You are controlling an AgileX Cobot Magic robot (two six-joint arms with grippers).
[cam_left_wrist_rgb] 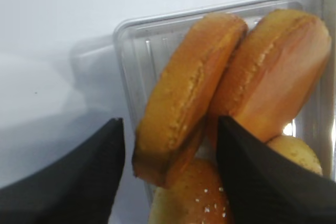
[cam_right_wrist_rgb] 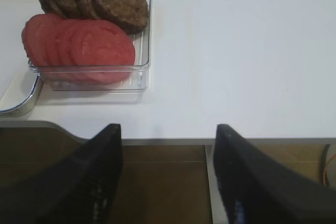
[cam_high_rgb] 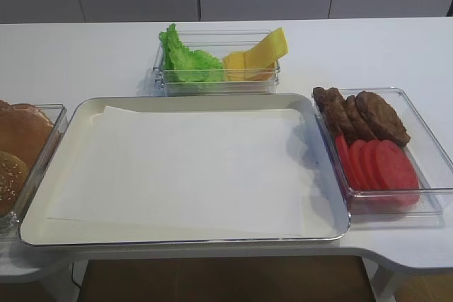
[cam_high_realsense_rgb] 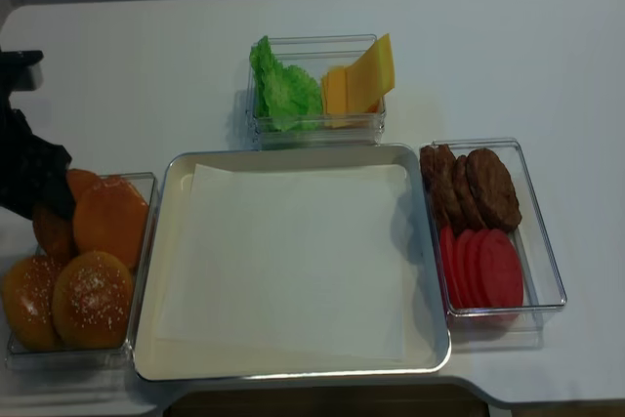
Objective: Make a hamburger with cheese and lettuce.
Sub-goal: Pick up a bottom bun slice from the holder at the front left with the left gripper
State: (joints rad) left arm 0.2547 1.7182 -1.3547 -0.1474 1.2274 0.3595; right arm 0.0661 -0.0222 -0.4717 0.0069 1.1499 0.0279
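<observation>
My left gripper [cam_left_wrist_rgb: 169, 129] stands open over the clear bun box [cam_left_wrist_rgb: 131, 40]. Its fingers straddle the lower end of a golden-brown bun half [cam_left_wrist_rgb: 184, 93] that stands on edge, with a gap on the left side. A second bun half [cam_left_wrist_rgb: 273, 72] leans just right of the right finger. From above, the left gripper [cam_high_realsense_rgb: 51, 204] reaches into the box at the far left. Lettuce [cam_high_rgb: 185, 61] and cheese slices [cam_high_rgb: 258, 54] share a clear box behind the tray. My right gripper [cam_right_wrist_rgb: 168, 129] is open and empty, higher than the table top.
A metal tray [cam_high_rgb: 85, 114] lined with white paper [cam_high_rgb: 191, 167] fills the middle. Sesame buns [cam_high_realsense_rgb: 93, 295] lie in the near end of the bun box. On the right, a clear box holds dark patties [cam_high_rgb: 364, 114] and tomato slices [cam_high_rgb: 379, 164].
</observation>
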